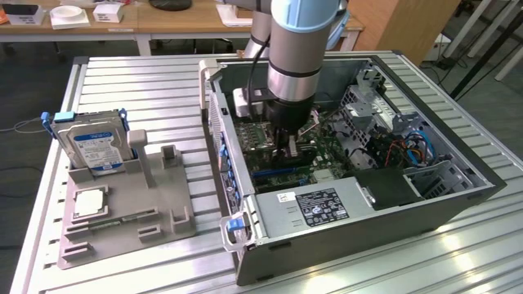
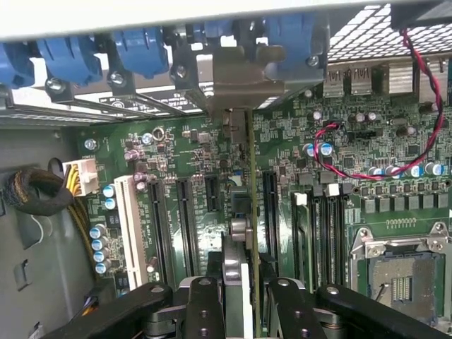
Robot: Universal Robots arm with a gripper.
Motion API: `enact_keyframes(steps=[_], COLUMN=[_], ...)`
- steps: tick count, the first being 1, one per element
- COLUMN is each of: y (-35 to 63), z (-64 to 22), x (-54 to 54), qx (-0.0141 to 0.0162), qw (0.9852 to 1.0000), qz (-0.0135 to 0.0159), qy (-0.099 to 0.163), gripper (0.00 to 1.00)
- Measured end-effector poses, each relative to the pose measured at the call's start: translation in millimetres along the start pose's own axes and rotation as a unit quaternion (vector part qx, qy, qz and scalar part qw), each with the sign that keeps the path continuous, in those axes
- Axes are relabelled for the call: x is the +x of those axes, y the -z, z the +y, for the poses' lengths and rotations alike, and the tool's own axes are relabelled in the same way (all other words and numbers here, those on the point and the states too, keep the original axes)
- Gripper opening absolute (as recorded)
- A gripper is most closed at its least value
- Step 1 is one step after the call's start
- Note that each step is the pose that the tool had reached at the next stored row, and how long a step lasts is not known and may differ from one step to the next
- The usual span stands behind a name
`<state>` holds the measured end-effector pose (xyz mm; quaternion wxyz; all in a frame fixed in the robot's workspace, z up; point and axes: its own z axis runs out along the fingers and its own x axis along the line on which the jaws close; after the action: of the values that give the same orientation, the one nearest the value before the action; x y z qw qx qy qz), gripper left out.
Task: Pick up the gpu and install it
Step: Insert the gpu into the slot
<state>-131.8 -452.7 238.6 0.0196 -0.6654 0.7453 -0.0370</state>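
Note:
The gpu (image 2: 251, 176) stands on edge between my fingers (image 2: 201, 304), a thin green-brown card running from the gripper (image 2: 240, 300) toward its silvery end bracket (image 2: 240, 78) at the case's rear wall. It hangs over the black expansion slots (image 2: 212, 194) of the motherboard (image 2: 176, 162); whether its edge sits in a slot I cannot tell. In the exterior view the gripper (image 1: 292, 146) reaches straight down into the open computer case (image 1: 457, 184), shut on the card.
A red-black wire (image 2: 353, 169) loops over the board beside the card, near the empty CPU socket (image 2: 402, 275). The power supply (image 1: 319, 205) fills the case's near end. On the exterior view's left, a grey fixture (image 1: 122, 208) holds a hard drive (image 1: 92, 142) and a CPU chip (image 1: 88, 202).

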Motion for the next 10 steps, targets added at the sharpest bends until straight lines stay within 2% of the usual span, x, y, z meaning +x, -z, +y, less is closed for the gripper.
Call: enact_keyframes(steps=[10], y=[-0.6], z=[2.7], x=[0.3], qx=[-0.0001], qw=[1.0], qz=[0.0002], qy=[0.0], gripper=[0.29])
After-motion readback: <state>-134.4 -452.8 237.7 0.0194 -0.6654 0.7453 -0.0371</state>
